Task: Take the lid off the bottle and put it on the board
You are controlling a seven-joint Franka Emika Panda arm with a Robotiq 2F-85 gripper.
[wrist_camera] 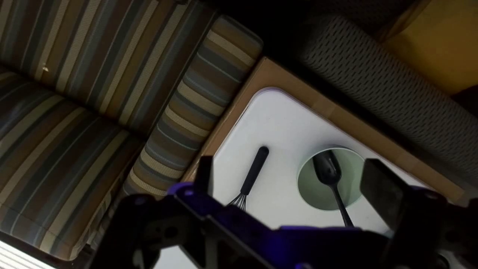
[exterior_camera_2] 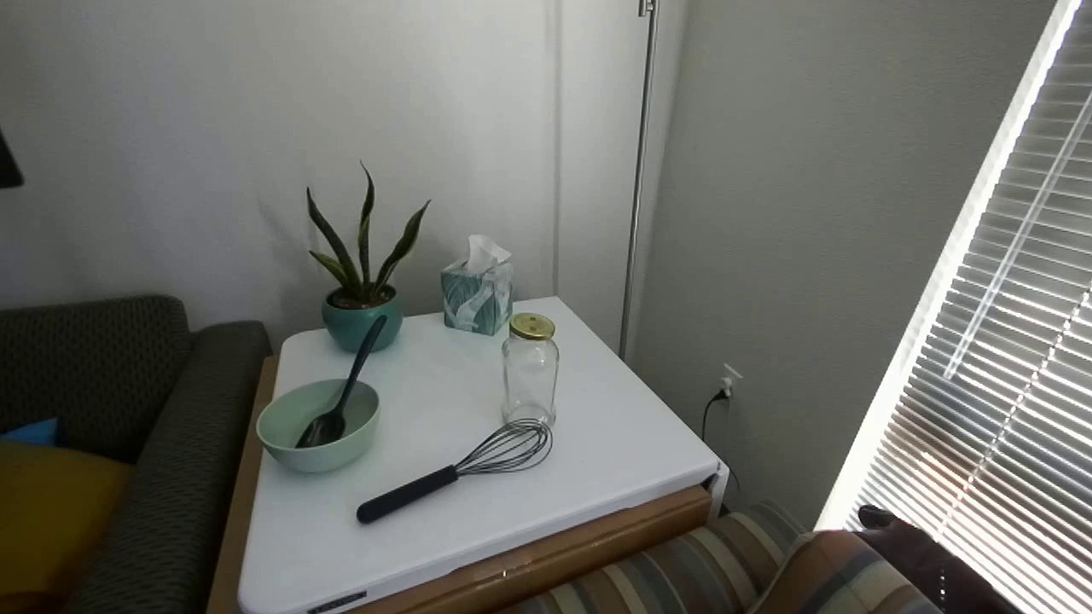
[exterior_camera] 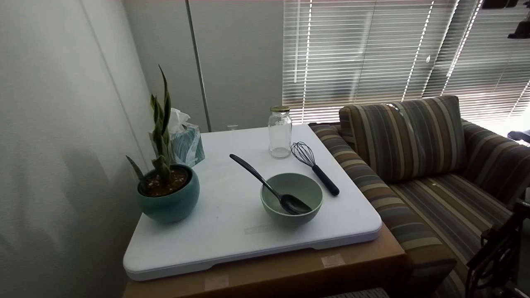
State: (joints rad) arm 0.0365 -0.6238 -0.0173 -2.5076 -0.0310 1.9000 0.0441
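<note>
The clear glass bottle point(exterior_camera: 280, 138) stands upright on the white board point(exterior_camera: 223, 231), near its far edge in that exterior view. It also stands on the board in an exterior view point(exterior_camera_2: 531, 384). The gold round lid point(exterior_camera: 280, 109) sits on the bottle's mouth; it shows also in an exterior view point(exterior_camera_2: 531, 326). My gripper point(wrist_camera: 289, 168) is open in the wrist view, its fingers wide apart with nothing between them. It is above the board point(wrist_camera: 276, 123), over the whisk and bowl side. The bottle and lid do not show in the wrist view.
A green bowl point(exterior_camera: 292, 198) with a black spoon point(exterior_camera: 265, 182), a black-handled whisk point(exterior_camera: 325, 180), a teal plant pot point(exterior_camera: 169, 203) and a tissue box point(exterior_camera: 188, 142) stand or lie on the board. The whisk is close beside the bottle. A striped armchair point(exterior_camera: 405, 198) adjoins the board.
</note>
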